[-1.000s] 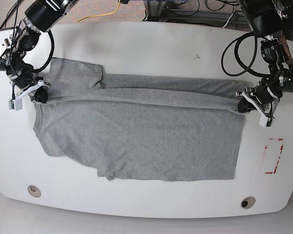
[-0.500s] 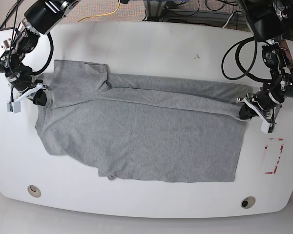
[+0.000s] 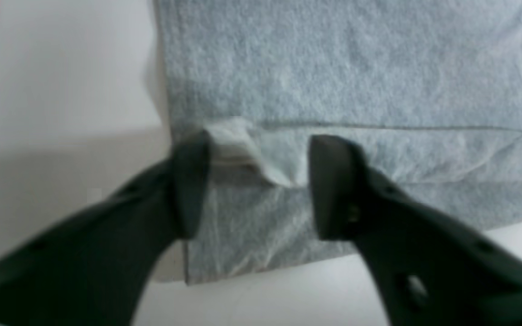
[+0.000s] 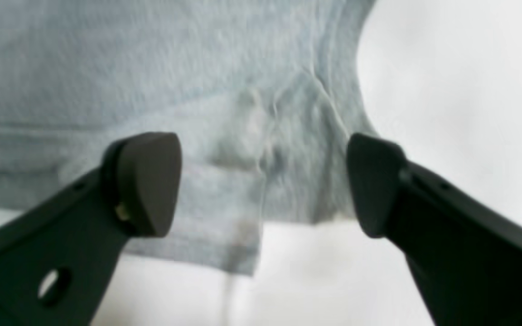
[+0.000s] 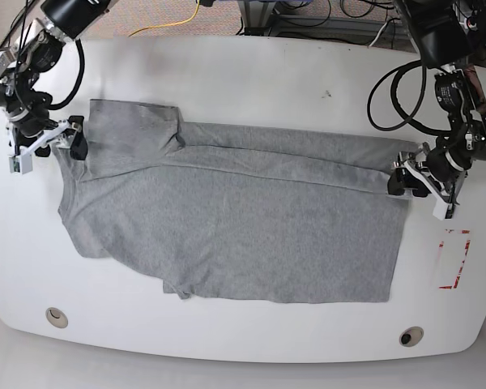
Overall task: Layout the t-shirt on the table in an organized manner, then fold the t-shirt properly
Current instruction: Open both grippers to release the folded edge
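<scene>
On the left side of the base view, the right gripper [image 5: 55, 144] sits at the top left edge of the t-shirt [image 5: 243, 219]. Its two dark fingers [image 4: 145, 181] are spread wide apart. Nothing is pinched between them. The grey cloth lies under and between the fingers, with a small wrinkled bump in the middle of the gap. One finger is over the shirt, and the other is at the shirt's curved edge, partly over the white table [image 4: 460, 90]. Whether the fingertips touch the cloth cannot be told, because the picture is blurry.

The t-shirt lies flat on the table [image 5: 251, 73] and covers much of the middle. Its top part is folded down in a long band that runs from one gripper to the other. A sleeve sticks out at the top left.

On the right side of the base view, the left gripper [image 5: 422, 181] sits at the right end of that folded band. Its fingers [image 3: 333, 185] are only partly open and hold nothing. A little raised fold of cloth [image 3: 247, 151] stands up between them. One finger is at the side edge of the shirt, and the other is over the cloth. Near this gripper, red tape [image 5: 454, 259] marks a box on the table.
</scene>
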